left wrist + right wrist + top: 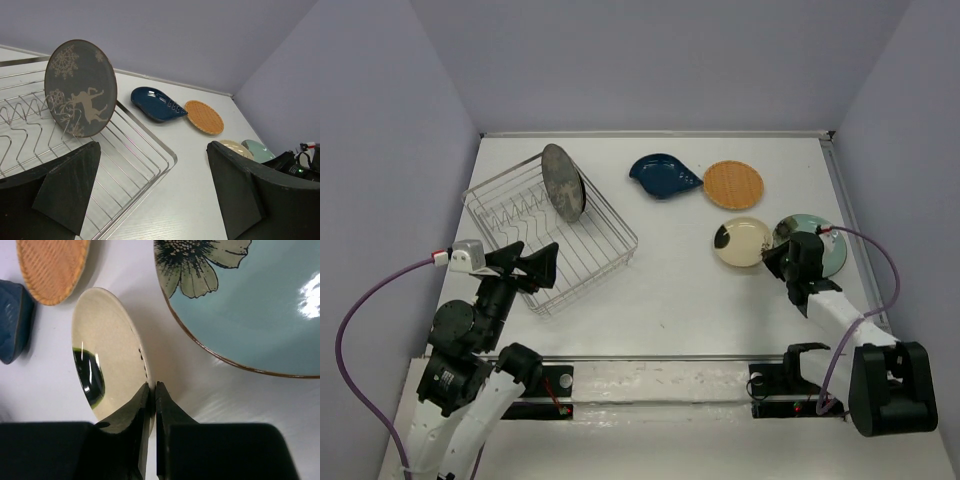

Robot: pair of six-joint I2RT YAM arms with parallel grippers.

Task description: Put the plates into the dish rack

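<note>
The grey deer-patterned plate (562,182) (80,87) stands upright among the tines of the silver wire dish rack (620,240) (150,145). On the table lie the dark blue leaf plate (663,175) (155,102) (12,325), the orange plate (733,184) (204,116) (50,267), the cream plate (740,240) (235,146) (107,350) and the teal floral plate (835,255) (260,150) (250,305). My right gripper (775,262) (152,386) is shut on the cream plate's near rim, one finger inside, one outside. My left gripper (535,268) (155,195) hangs open and empty over the rack's near corner.
Purple walls close the table on three sides. The right arm's body partly covers the teal plate in the top view. Bare white table lies between the rack and the plates on the right.
</note>
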